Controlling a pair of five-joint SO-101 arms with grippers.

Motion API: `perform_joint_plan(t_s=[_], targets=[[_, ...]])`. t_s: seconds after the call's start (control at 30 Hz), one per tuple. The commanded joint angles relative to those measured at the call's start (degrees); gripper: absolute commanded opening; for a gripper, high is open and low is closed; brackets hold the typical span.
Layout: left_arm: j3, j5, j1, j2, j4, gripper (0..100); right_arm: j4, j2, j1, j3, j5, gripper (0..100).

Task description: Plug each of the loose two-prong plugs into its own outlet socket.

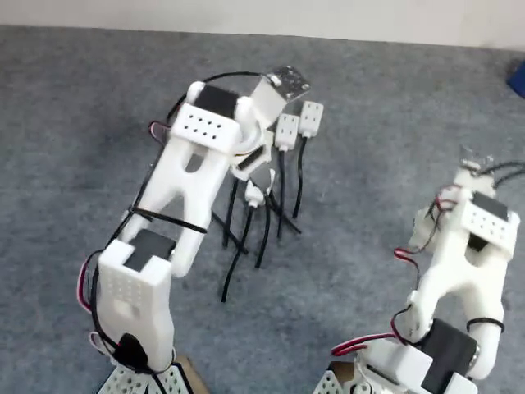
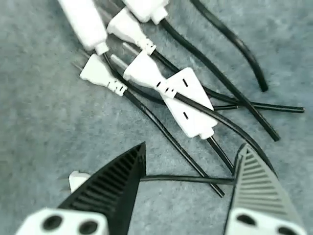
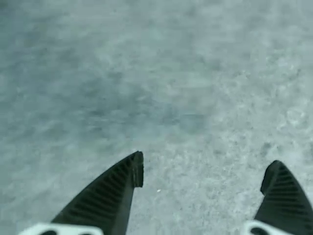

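Note:
Several white two-prong plugs and outlet sockets with black cords lie tangled on the grey carpet. In the left wrist view, one plug [image 2: 100, 73] lies on the carpet and another plug [image 2: 142, 68] lies beside it with bare prongs. A flat outlet socket [image 2: 188, 103] rests under a cord. My left gripper [image 2: 193, 147] hangs open just above the pile, with a black cord [image 2: 186, 179] crossing between its fingers. From above, two sockets [image 1: 287, 130] [image 1: 310, 117] lie side by side past the left gripper [image 1: 256, 171]. My right gripper [image 3: 205, 161] is open over bare carpet.
Loose cord ends [image 1: 238, 263] trail toward the left arm's base. The right arm [image 1: 472, 238] is folded back at the right side, well away from the pile. A small white piece [image 2: 78, 178] lies by the black finger.

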Motion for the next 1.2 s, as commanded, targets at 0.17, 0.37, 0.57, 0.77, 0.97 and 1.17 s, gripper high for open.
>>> perform_joint_plan(t_s=[0.17, 0.37, 0.57, 0.77, 0.97, 1.17], targets=[[-10.68, -0.53, -1.36, 15.69, 0.09, 29, -8.66, -0.84, 4.44, 9.10, 1.85, 36.8], [-23.96, -0.53, -2.33, 26.59, 0.53, 29, -10.86, -0.84, 4.62, 11.21, 1.85, 36.8], [-33.19, -0.44, -2.07, 32.31, 0.62, 29, -10.86, -0.84, 4.18, 11.21, 1.85, 36.8], [-34.51, -0.44, -2.15, 32.75, 4.31, 27, -10.86, -0.57, 4.18, 11.21, 1.85, 36.8], [-34.15, -4.84, -0.57, 32.84, 11.78, 11, -10.86, -0.48, 4.26, 11.21, 1.85, 36.8], [-29.85, -4.66, 1.36, 32.84, 11.87, 11, -10.86, -0.40, 4.62, 11.21, 1.85, 36.8]])
